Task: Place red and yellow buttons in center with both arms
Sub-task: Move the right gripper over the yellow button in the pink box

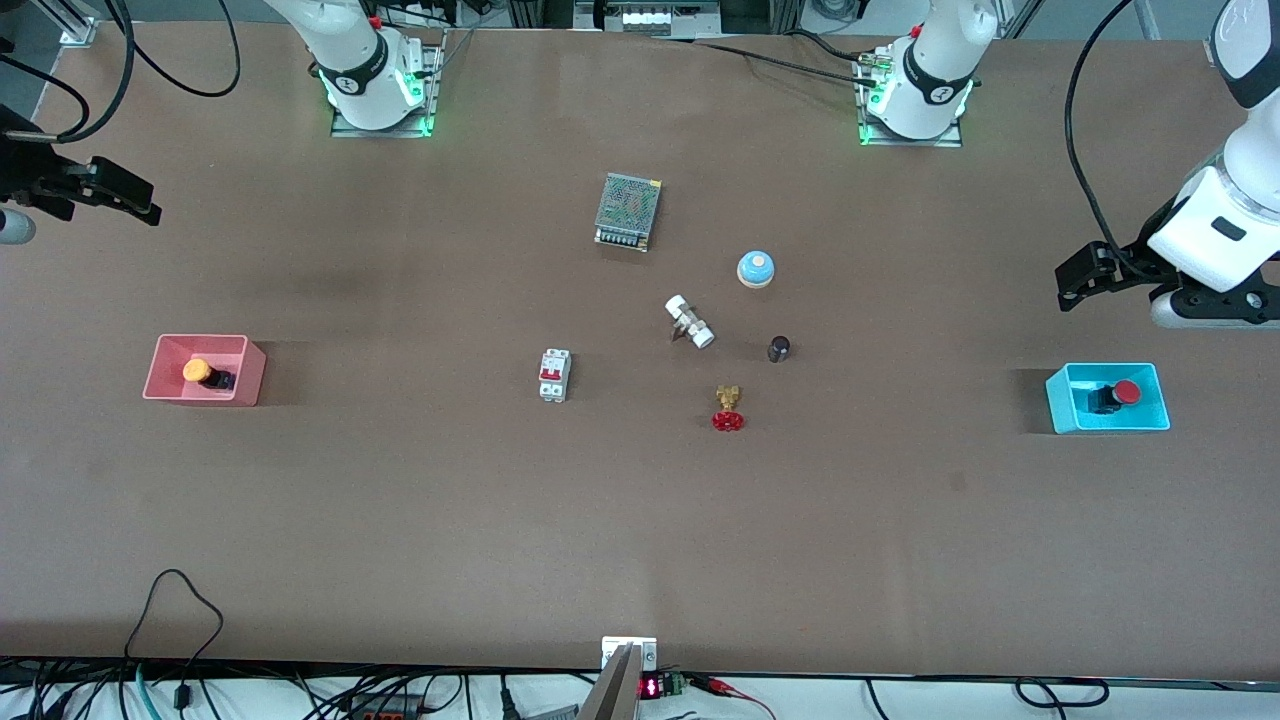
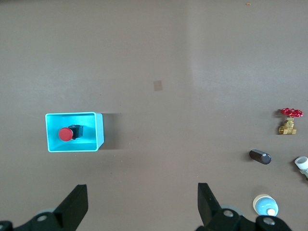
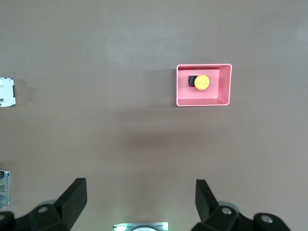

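The yellow button (image 1: 205,373) lies on its side in a pink bin (image 1: 160,370) toward the right arm's end of the table. In the right wrist view, the button (image 3: 201,82) is in its bin (image 3: 204,102). The red button (image 1: 1118,394) lies in a blue bin (image 1: 1060,400) toward the left arm's end; the left wrist view shows it too (image 2: 66,134). My right gripper (image 1: 140,200) hangs open over bare table, farther from the front camera than the pink bin. My left gripper (image 1: 1068,285) hangs open above the table beside the blue bin. The center (image 1: 640,400) is brown tabletop.
Small parts lie around the middle: a mesh power supply (image 1: 627,211), a blue dome bell (image 1: 756,268), a white fitting (image 1: 689,321), a dark knob (image 1: 779,348), a brass valve with a red handwheel (image 1: 729,408) and a white circuit breaker (image 1: 554,375).
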Controlling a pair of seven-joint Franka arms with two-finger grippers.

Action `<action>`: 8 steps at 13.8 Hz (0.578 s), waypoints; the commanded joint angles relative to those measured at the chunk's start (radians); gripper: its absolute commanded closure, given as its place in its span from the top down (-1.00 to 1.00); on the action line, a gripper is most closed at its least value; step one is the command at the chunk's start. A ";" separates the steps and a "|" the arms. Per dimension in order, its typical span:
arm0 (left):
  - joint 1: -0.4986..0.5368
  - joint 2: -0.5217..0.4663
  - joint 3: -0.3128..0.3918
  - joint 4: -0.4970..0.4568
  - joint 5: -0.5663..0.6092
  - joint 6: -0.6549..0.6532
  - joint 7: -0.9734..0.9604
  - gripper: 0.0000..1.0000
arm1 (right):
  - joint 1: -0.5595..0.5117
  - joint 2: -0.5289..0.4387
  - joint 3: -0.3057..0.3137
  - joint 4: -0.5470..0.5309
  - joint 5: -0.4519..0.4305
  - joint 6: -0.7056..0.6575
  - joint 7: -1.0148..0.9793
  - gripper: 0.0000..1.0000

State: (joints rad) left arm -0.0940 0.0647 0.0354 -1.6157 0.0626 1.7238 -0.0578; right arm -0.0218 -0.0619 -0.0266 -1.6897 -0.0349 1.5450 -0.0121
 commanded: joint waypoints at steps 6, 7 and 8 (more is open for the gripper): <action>0.034 0.020 0.000 0.036 -0.033 -0.018 0.010 1.00 | -0.003 -0.001 0.008 -0.002 0.009 0.018 0.017 1.00; 0.034 0.023 0.000 0.037 -0.033 -0.018 0.010 1.00 | 0.003 -0.001 0.008 -0.004 0.009 0.015 0.017 1.00; 0.034 0.024 0.000 0.037 -0.033 -0.018 0.010 1.00 | 0.000 0.010 0.008 -0.004 0.009 0.015 0.017 1.00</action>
State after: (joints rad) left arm -0.0642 0.0693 0.0361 -1.6150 0.0461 1.7238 -0.0578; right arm -0.0199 -0.0583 -0.0252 -1.6905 -0.0348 1.5549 -0.0060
